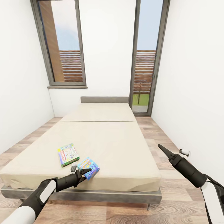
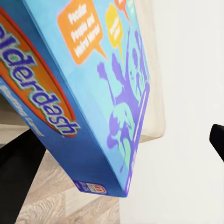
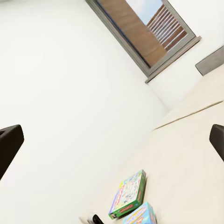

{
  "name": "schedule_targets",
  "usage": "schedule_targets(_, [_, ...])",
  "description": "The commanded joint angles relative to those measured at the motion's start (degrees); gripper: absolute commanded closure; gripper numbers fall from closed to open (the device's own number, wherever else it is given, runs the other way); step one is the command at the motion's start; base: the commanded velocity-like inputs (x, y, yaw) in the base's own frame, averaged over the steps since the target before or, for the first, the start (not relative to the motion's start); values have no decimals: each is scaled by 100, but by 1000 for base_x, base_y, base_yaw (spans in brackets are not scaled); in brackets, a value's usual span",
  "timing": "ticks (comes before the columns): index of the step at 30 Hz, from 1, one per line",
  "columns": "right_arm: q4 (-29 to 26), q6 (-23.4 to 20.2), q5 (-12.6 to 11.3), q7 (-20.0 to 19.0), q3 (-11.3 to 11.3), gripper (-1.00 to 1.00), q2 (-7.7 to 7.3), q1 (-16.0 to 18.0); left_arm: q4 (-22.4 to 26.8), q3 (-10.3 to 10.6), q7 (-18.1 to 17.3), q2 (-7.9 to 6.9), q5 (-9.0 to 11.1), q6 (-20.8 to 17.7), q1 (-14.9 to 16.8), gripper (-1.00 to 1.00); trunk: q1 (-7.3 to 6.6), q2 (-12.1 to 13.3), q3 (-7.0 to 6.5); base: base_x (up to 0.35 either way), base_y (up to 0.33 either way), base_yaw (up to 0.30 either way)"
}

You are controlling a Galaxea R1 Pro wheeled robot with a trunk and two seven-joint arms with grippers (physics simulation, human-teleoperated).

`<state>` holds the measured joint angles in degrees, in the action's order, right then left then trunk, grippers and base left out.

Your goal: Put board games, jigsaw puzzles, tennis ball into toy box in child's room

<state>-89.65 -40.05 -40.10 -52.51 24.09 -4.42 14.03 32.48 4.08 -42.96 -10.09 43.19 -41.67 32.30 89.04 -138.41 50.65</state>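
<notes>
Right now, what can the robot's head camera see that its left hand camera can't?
Head camera alone: the green board game lying flat on the mattress, two tall windows, the grey headboard, and the right gripper raised beside the bed.
Left wrist camera alone: the blue box's big lettering and purple figures up close.
Both: the blue board game, the bed, and wood floor.

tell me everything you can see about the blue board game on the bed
The blue board game is a thin flat rectangular box, cardboard by its look, with a bright blue cover printed with an orange oval logo, orange and yellow speech bubbles and purple figures. It lies near the foot edge of the beige bed, just beside the green board game. The left gripper is right at its near edge; whether the fingers already clamp it cannot be told.
</notes>
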Motion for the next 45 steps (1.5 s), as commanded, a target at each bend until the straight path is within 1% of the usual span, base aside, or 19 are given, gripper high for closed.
schedule_targets(1, [0,-36,-24,-5,3,-100,0,4,4,-12,-11,-2,190,80,13,-100,0,-2,5,24,0,0])
schedule_targets(35, [0,-30,-24,1,-1,-100,2,4,4,-12,-20,6,190,111,13,-100,0,-2,5,2,0,0])
schedule_targets(36, [0,-30,-24,0,-1,-100,2,4,4,-12,-20,4,190,113,13,100,0,-2,5,0,0,0])
schedule_targets(45, [0,-30,-24,1,-1,-100,2,4,4,-12,-27,5,190,104,13,100,0,-2,5,0,0,0])
